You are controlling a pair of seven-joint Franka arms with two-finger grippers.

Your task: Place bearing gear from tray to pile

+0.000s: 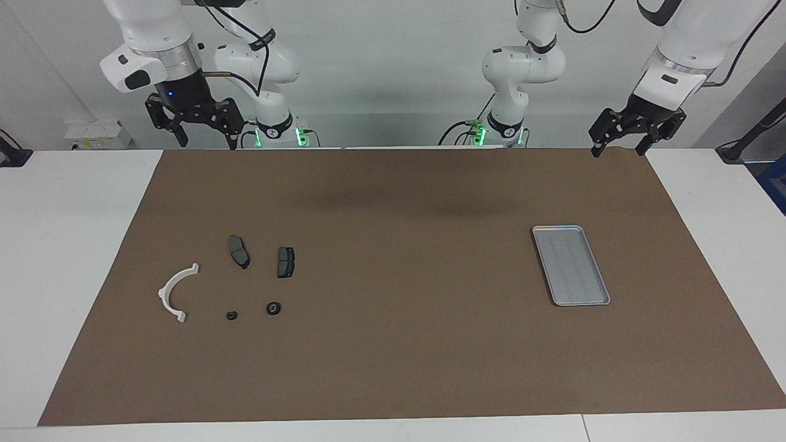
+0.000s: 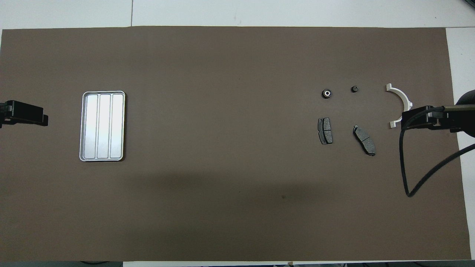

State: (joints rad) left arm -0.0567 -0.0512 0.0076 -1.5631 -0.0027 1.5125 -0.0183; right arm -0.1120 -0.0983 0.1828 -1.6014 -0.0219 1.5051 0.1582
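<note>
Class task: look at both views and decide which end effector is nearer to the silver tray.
Left. The left end effector hangs open near the tray's end of the table. The right end effector hangs open at the other end, by the white bracket.

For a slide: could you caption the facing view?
Empty tray at the left arm's end; brake pads, bracket and two small round parts at the right arm's; both arms raised.
</note>
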